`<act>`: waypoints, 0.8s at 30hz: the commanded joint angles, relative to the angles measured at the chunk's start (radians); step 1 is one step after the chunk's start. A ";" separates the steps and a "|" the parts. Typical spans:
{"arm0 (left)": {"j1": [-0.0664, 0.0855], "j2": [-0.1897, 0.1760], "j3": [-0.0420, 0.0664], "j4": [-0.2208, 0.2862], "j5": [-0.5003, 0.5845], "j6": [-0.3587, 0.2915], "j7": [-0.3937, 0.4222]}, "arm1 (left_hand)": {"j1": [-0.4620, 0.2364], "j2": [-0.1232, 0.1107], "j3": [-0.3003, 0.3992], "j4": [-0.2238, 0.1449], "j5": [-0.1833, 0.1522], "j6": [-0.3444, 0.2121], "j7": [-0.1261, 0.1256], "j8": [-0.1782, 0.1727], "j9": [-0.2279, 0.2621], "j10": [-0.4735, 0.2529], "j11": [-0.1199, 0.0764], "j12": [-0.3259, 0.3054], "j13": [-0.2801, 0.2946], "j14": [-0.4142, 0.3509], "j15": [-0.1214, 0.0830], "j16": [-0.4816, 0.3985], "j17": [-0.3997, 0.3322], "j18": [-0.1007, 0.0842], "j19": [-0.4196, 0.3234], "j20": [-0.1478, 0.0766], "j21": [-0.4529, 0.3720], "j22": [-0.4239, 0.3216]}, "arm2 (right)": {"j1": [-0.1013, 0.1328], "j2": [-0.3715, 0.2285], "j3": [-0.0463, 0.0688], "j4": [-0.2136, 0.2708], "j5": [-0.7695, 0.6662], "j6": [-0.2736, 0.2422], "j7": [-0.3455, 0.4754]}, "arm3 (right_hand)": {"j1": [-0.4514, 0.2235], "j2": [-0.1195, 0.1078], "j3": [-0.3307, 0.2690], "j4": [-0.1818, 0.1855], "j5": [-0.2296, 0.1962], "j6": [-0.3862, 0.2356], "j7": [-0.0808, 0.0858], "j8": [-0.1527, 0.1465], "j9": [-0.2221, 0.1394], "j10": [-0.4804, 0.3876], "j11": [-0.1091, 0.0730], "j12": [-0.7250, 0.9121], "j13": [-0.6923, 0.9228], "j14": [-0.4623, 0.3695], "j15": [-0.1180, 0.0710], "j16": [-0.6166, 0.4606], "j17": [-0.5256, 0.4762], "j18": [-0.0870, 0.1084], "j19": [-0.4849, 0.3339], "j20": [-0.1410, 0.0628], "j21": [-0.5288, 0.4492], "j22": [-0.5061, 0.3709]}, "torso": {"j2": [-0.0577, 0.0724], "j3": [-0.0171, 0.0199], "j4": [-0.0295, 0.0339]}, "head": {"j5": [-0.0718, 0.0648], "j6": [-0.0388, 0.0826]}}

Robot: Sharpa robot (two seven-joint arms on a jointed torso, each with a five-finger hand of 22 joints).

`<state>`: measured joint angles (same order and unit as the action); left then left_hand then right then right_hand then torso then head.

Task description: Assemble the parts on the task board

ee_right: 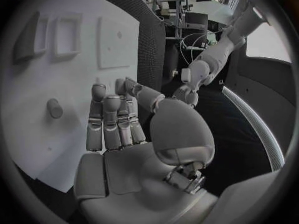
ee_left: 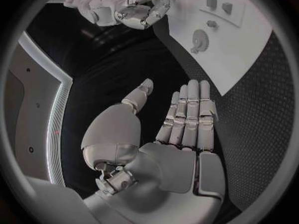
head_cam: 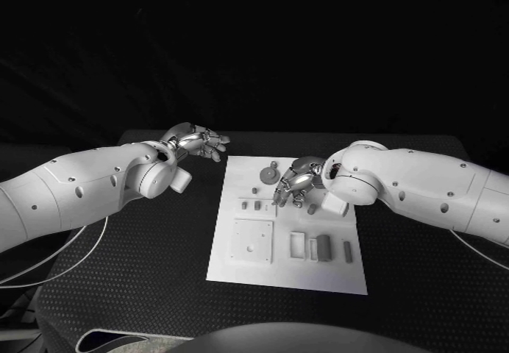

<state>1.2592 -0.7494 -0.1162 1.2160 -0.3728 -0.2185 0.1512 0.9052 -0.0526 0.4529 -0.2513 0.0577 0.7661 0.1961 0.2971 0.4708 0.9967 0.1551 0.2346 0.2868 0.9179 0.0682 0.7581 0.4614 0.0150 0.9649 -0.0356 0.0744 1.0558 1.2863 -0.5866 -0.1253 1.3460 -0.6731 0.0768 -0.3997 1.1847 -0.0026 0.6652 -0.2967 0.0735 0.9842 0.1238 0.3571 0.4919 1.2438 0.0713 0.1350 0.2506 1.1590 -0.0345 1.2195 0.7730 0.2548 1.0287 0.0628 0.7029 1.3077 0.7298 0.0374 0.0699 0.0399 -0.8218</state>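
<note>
Head view is showing the left hand hovering over the black table just off the far left corner of the task board, its fingers lying straight and apart with nothing in them, as the left wrist view is also showing. Further right, the white board is lying in the middle of the table with small grey parts sitting on it, and the right hand is reaching over its far half, fingers curled in and holding a small grey part against the thumb.
</note>
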 commanded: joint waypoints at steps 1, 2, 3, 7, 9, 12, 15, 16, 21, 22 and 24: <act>0.004 0.007 0.001 -0.001 0.010 0.003 0.003 | -0.005 -0.008 -0.002 0.003 -0.003 -0.006 0.016 0.006 -0.002 -0.006 -0.002 -0.003 0.001 0.007 -0.002 -0.006 0.002 0.006 0.004 0.003 -0.006 -0.001 | 0.001 0.021 -0.009 -0.011 0.016 0.069 -0.046 | -0.001 0.011 -0.005 0.001 0.007 -0.003 0.002 0.003 0.002 -0.004 0.004 -0.005 0.002 -0.005 0.000 0.005 0.002 0.007 -0.001 -0.002 0.003 0.020 | 0.000 0.0009 -0.0003 | 0.003 -0.005; 0.004 0.008 0.001 -0.002 0.010 0.003 0.003 | -0.005 -0.008 -0.002 0.004 -0.003 -0.006 0.016 0.006 -0.002 -0.006 -0.002 -0.003 0.001 0.007 -0.002 -0.006 0.002 0.006 0.004 0.003 -0.006 -0.001 | 0.001 0.025 -0.013 -0.013 0.016 0.067 -0.046 | -0.001 0.011 -0.005 0.001 0.007 -0.004 0.002 0.003 0.002 -0.004 0.004 -0.005 0.002 -0.005 0.000 0.005 0.002 0.007 -0.001 -0.002 0.003 0.020 | 0.000 0.0009 -0.0003 | 0.003 -0.005; 0.004 0.010 0.001 -0.002 0.010 0.002 0.003 | -0.005 -0.009 -0.002 0.004 -0.003 -0.006 0.016 0.006 -0.002 -0.006 -0.002 -0.003 0.001 0.006 -0.002 -0.006 0.002 0.006 0.004 0.003 -0.006 -0.001 | 0.001 0.032 -0.018 -0.017 0.016 0.069 -0.046 | -0.001 0.011 -0.005 0.001 0.007 -0.004 0.002 0.003 0.002 -0.004 0.004 -0.005 0.002 -0.005 0.000 0.005 0.002 0.007 -0.002 -0.002 0.003 0.020 | 0.000 0.0021 -0.0005 | 0.004 -0.006; 0.005 0.015 0.001 -0.003 0.010 0.005 0.002 | -0.005 -0.009 -0.002 0.004 -0.002 -0.007 0.016 0.006 -0.002 -0.006 -0.002 -0.003 0.001 0.006 -0.002 -0.006 0.002 0.006 0.004 0.003 -0.006 -0.001 | 0.000 0.050 -0.036 -0.023 0.012 0.070 -0.047 | 0.000 0.012 -0.005 0.001 0.007 -0.004 0.002 0.003 0.003 -0.004 0.005 -0.005 0.002 -0.005 0.000 0.005 0.002 0.007 -0.002 -0.002 0.003 0.020 | 0.000 0.0044 0.0030 | 0.007 -0.013; 0.005 0.017 0.000 -0.004 0.010 0.006 0.002 | -0.005 -0.009 -0.002 0.004 -0.003 -0.007 0.016 0.006 -0.002 -0.006 -0.002 -0.004 0.001 0.006 -0.002 -0.006 0.002 0.006 0.004 0.003 -0.006 -0.001 | 0.000 0.055 -0.038 -0.024 0.011 0.073 -0.044 | 0.000 0.012 -0.005 0.001 0.007 -0.005 0.002 0.003 0.003 -0.004 0.005 -0.005 0.002 -0.005 0.000 0.006 0.002 0.007 -0.002 -0.002 0.003 0.020 | 0.000 0.0048 0.0037 | 0.009 -0.016; 0.005 0.017 0.000 -0.006 0.010 0.005 0.002 | -0.005 -0.009 -0.002 0.004 -0.003 -0.007 0.016 0.006 -0.002 -0.006 -0.002 -0.004 0.001 0.006 -0.002 -0.007 0.002 0.006 0.004 0.003 -0.007 -0.002 | 0.000 0.059 -0.038 -0.022 -0.009 0.072 -0.041 | 0.000 0.012 -0.005 0.001 0.007 -0.005 0.002 0.003 0.003 -0.005 0.005 -0.005 0.002 -0.005 0.000 0.006 0.003 0.007 -0.002 -0.002 0.003 0.021 | -0.001 0.0042 0.0044 | 0.011 -0.019; 0.005 0.017 0.000 -0.006 0.010 0.005 0.002 | -0.005 -0.009 -0.002 0.004 -0.003 -0.007 0.016 0.006 -0.002 -0.006 -0.002 -0.004 0.001 0.006 -0.002 -0.007 0.003 0.006 0.004 0.003 -0.007 -0.002 | 0.000 0.064 -0.039 -0.022 -0.021 0.069 -0.043 | 0.000 0.012 -0.005 0.001 0.007 -0.005 0.003 0.003 0.004 -0.005 0.005 -0.005 0.002 -0.005 0.000 0.006 0.003 0.007 -0.003 -0.002 0.003 0.021 | -0.001 0.0037 0.0034 | 0.013 -0.022; 0.005 0.018 0.000 -0.006 0.010 0.005 0.002 | -0.005 -0.009 -0.002 0.004 -0.003 -0.007 0.016 0.006 -0.002 -0.006 -0.002 -0.004 0.001 0.006 -0.002 -0.007 0.003 0.006 0.004 0.003 -0.007 -0.002 | 0.000 0.065 -0.039 -0.021 -0.022 0.069 -0.045 | 0.000 0.012 -0.005 0.001 0.007 -0.005 0.003 0.003 0.004 -0.005 0.005 -0.005 0.002 -0.005 0.000 0.007 0.003 0.007 -0.003 -0.002 0.003 0.021 | -0.001 0.0036 0.0030 | 0.015 -0.022; 0.007 0.022 0.000 -0.006 0.011 0.007 0.001 | -0.005 -0.010 -0.002 0.004 -0.002 -0.007 0.016 0.007 -0.002 -0.007 -0.002 -0.004 0.002 0.006 -0.002 -0.007 0.003 0.006 0.003 0.003 -0.007 -0.002 | 0.000 0.075 -0.045 -0.020 -0.032 0.071 -0.050 | 0.000 0.012 -0.005 0.001 0.007 -0.006 0.003 0.003 0.004 -0.005 0.005 -0.005 0.002 -0.005 0.000 0.007 0.003 0.007 -0.003 -0.002 0.004 0.021 | -0.001 0.0037 0.0022 | 0.018 -0.027; 0.007 0.022 0.000 -0.006 0.011 0.006 0.001 | -0.005 -0.010 -0.002 0.004 -0.002 -0.008 0.016 0.007 -0.002 -0.007 -0.002 -0.004 0.002 0.006 -0.002 -0.008 0.004 0.006 0.003 0.003 -0.007 -0.002 | 0.000 0.078 -0.047 -0.020 -0.033 0.072 -0.051 | 0.000 0.012 -0.005 0.001 0.007 -0.006 0.003 0.003 0.004 -0.005 0.005 -0.005 0.002 -0.005 0.001 0.007 0.003 0.007 -0.003 -0.002 0.004 0.021 | -0.001 0.0034 0.0024 | 0.019 -0.028; 0.008 0.022 0.000 -0.006 0.011 0.007 0.001 | -0.005 -0.010 -0.002 0.005 -0.003 -0.008 0.016 0.007 -0.002 -0.007 -0.002 -0.004 0.002 0.006 -0.002 -0.008 0.004 0.006 0.003 0.003 -0.007 -0.002 | 0.000 0.081 -0.051 -0.017 -0.043 0.078 -0.053 | 0.000 0.012 -0.005 0.001 0.007 -0.006 0.003 0.003 0.005 -0.005 0.005 -0.005 0.002 -0.005 0.001 0.007 0.004 0.007 -0.003 -0.002 0.004 0.021 | -0.001 0.0037 0.0016 | 0.020 -0.029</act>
<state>1.2639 -0.7291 -0.1165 1.2088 -0.3694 -0.2183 0.1474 0.9012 -0.0567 0.4530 -0.2513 0.0577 0.7661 0.1961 0.2971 0.4699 0.9968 0.1550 0.2346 0.2875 0.9178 0.0682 0.7541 0.4639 0.0150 0.9649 -0.0357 0.0744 1.0551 1.2870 -0.5086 -0.1747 1.3252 -0.6886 0.1277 -0.4471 1.1848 -0.0027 0.6652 -0.2966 0.0775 0.9840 0.1239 0.3540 0.4962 1.2438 0.0713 0.1350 0.2514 1.1590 -0.0344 1.2231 0.7749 0.2547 1.0287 0.0629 0.7029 1.3075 0.7290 0.0409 0.0725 0.0581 -0.8488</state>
